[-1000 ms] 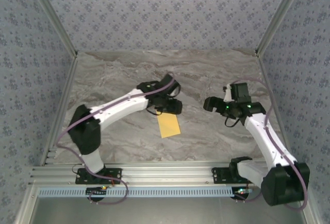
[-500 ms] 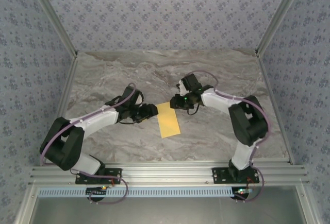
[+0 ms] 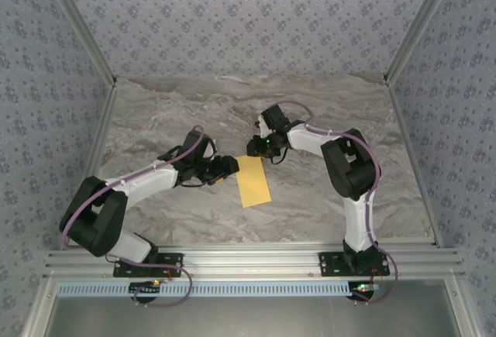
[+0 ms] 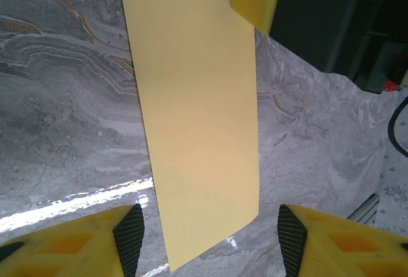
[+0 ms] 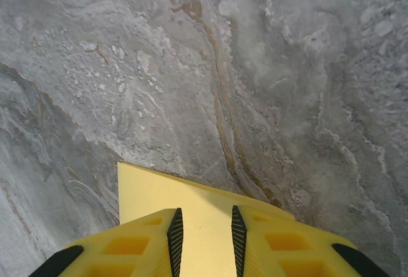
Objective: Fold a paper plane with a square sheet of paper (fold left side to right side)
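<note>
yellow paper [image 3: 254, 182] lies flat on marble table [image 3: 170, 104], right fingers [image 5: 127, 251] over it.

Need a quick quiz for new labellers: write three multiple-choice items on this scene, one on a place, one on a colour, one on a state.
1. Where is the folded sheet?
A) flat on the table, between the left claw and the right claw
B) held up in the air
C) hanging off the table's edge

2. What colour is the sheet?
A) white
B) blue
C) yellow-orange

3. How is the left claw?
A) shut on the sheet
B) open
C) shut, empty

Answers:
1 A, the top view shows it lying between them.
2 C, plain in each view.
3 B, its fingers stand wide apart either side of the sheet's end.
</note>
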Controlling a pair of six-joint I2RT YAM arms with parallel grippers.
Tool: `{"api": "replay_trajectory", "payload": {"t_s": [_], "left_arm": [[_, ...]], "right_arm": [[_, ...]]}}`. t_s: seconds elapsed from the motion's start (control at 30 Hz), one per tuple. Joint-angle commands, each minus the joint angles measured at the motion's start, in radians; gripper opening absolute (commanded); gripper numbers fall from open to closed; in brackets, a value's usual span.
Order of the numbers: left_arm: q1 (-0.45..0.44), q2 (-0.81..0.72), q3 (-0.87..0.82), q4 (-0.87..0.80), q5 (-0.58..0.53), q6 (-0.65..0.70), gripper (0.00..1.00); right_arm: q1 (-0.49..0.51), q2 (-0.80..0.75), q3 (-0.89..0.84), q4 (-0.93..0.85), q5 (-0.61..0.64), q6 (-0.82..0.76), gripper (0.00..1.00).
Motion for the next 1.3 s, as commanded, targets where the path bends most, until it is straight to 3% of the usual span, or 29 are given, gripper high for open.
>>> {"api": "replay_trajectory", "payload": {"t_s": [0.0, 0.4, 0.67, 1.27], "left_arm": [[0.005, -0.035, -0.003, -0.01, 0.013, 0.005, 0.6], [0.004, 0.017, -0.006, 0.049, 0.061, -0.016, 0.6], [0.0, 0.14, 0.035, 0.108, 0.12, -0.021, 0.5], [-0.07, 0.287, 0.133, 0.074, 0.128, 0.0, 0.49]], "right_arm": [[-0.001, 0.017, 0.005, -0.044, 0.007, -0.022, 0.3], [-0.069, -0.032, -0.115, -0.025, 0.082, 0.024, 0.29], [-0.071, -0.036, -0.138, -0.029, 0.093, 0.025, 0.29], [-0.097, -0.085, -0.22, -0.009, 0.106, 0.05, 0.26]]}}
